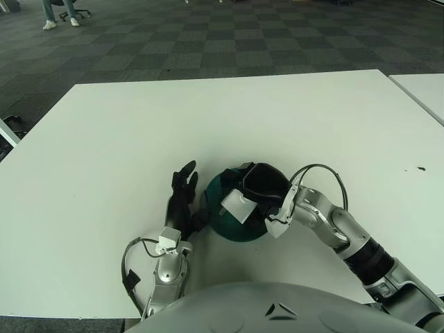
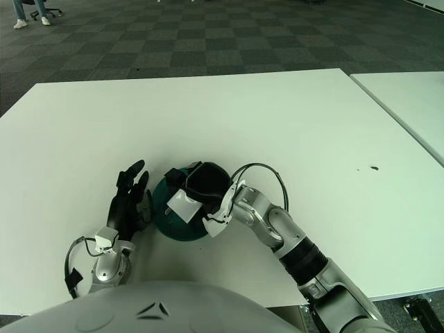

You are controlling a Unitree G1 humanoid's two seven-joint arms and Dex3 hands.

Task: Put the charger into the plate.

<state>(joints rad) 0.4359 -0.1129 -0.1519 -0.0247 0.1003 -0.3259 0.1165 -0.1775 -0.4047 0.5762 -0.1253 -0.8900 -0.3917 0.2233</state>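
Left eye view: right hand grips white charger, hiding much of the green plate; left hand beside it, fingers spread.

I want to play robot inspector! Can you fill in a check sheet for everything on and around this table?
Surface: white table, with a small dark speck at far right.
Job's things: green plate; white charger held over it.
Clutter: nothing seen.
Hands: right hand over the plate, fingers curled on the charger; left hand open, just left of the plate.
Cables: black cable looping at the right wrist; another at the left forearm.
Surroundings: checkered carpet; second table at right; someone's legs far left.
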